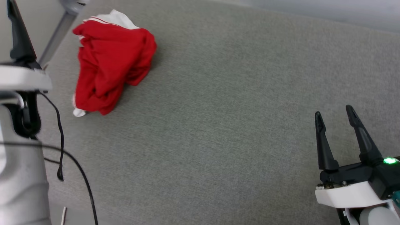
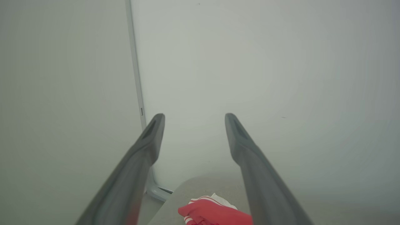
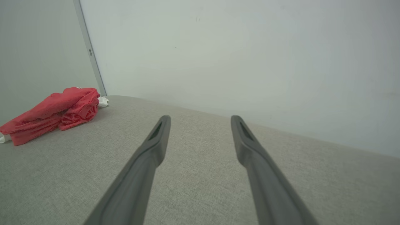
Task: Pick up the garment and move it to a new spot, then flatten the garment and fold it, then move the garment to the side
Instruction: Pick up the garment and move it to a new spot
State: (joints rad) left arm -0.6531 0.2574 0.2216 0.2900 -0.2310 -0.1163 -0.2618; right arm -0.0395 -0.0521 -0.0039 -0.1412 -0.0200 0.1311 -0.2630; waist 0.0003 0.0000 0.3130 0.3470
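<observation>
Red jersey [image 1: 112, 65] heaped, crumpled, white striped sleeve showing; my left gripper [image 2: 194, 116] and right gripper [image 1: 333, 111] spread wide, empty

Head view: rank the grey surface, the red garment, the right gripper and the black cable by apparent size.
1. grey surface
2. garment
3. right gripper, though it sits nearer the camera, so its rank against the garment is unsure
4. black cable, a thin line

I've got the shirt [image 1: 114, 62] crumpled in a red heap near the far left corner of the grey fabric surface [image 1: 234, 125]. White sleeve cloth with red stripes pokes out on top, and another white bit shows at its near end.
</observation>
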